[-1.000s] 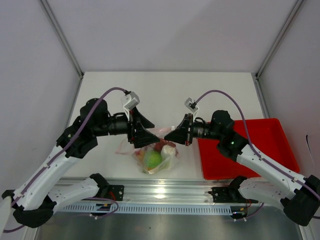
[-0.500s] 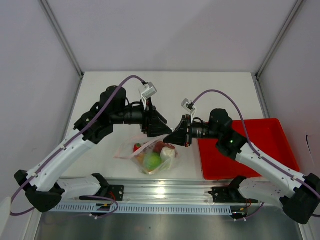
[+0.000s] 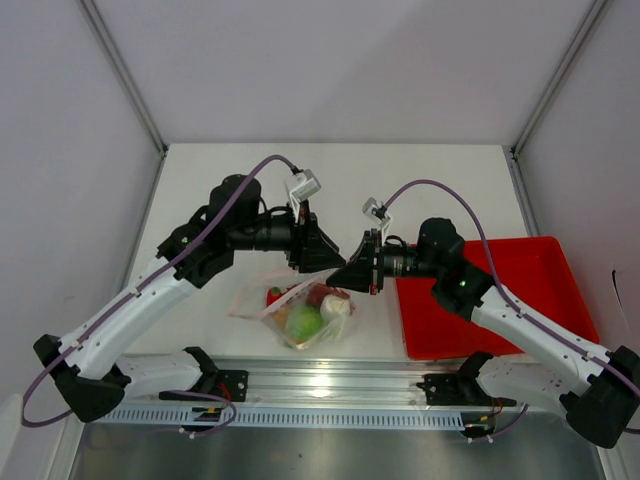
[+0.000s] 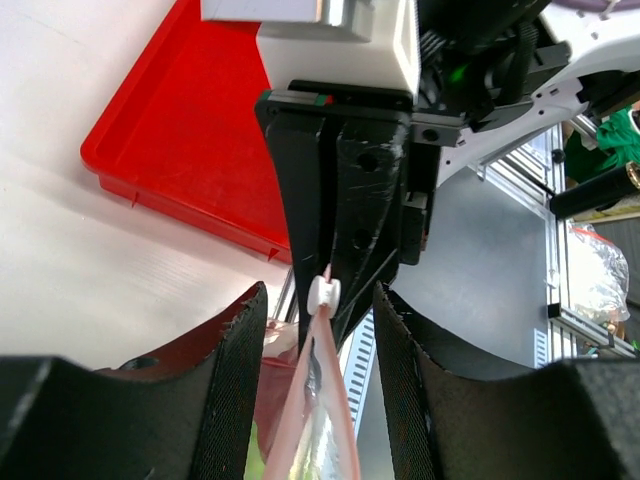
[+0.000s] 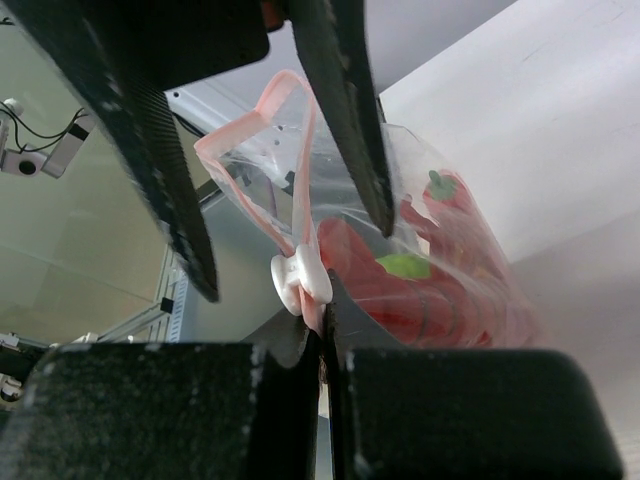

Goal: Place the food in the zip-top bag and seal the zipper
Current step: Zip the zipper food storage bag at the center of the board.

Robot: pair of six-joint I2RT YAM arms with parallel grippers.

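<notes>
While right claw [image 5: 325, 332] pinches the zipper [image 5: 242, 111], left claw [image 4: 320, 293] straddles it.

Left fingers [image 4: 228, 385] stand apart, right fingers [image 5: 200, 410] pressed together, tips nearly meeting.

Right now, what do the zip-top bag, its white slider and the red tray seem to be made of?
Zip-top bag: thin clear plastic film, glossy; it crinkles and shows the food through. Slider: probably hard white plastic, smooth. Red tray: likely rigid moulded plastic, even colour, raised rim.
</notes>
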